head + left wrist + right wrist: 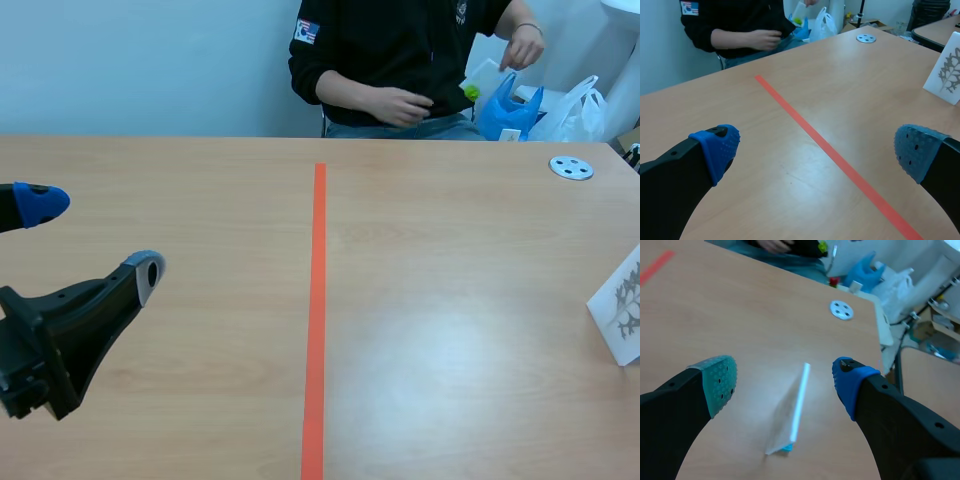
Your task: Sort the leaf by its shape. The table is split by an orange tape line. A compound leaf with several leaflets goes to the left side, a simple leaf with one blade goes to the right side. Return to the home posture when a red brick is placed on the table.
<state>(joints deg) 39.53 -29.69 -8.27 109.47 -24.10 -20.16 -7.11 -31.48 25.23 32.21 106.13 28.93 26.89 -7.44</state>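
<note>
White card [622,308] with a grey print of a leaf is seen standing on the tabletop [450,300], tilted a little back, on the right side of the orange tape line [317,320] and very near the right edge. The printed leaf has a middle stem with several small side parts; finer detail cannot be read. In the left wrist view the same card [945,75] is found well beyond the tape line [840,162], far ahead of the claw.

In the right wrist view the card [790,415] is seen almost edge-on, with a small blue foot [785,447] under it. It lies ahead of the right claw [785,382], between the lines of the two fingers, and no contact with them is visible. The fingers of this claw are spread wide; a grey-green pad [720,382] is on one and a blue pad [847,382] on the other, and nothing is held.

The left claw [92,238] is kept over the left half of the tabletop, well apart from the tape line. Its fingers are also spread wide, with nothing between them, as is shown in its own view [817,147].

A grey disc [571,167] with holes is laid near the far right corner. Behind the far edge a person [400,40] in a dark top is seated, one hand [400,105] low and the other hand [525,45] raised over a blue bag [510,112], beside a white plastic bag [578,108].
</note>
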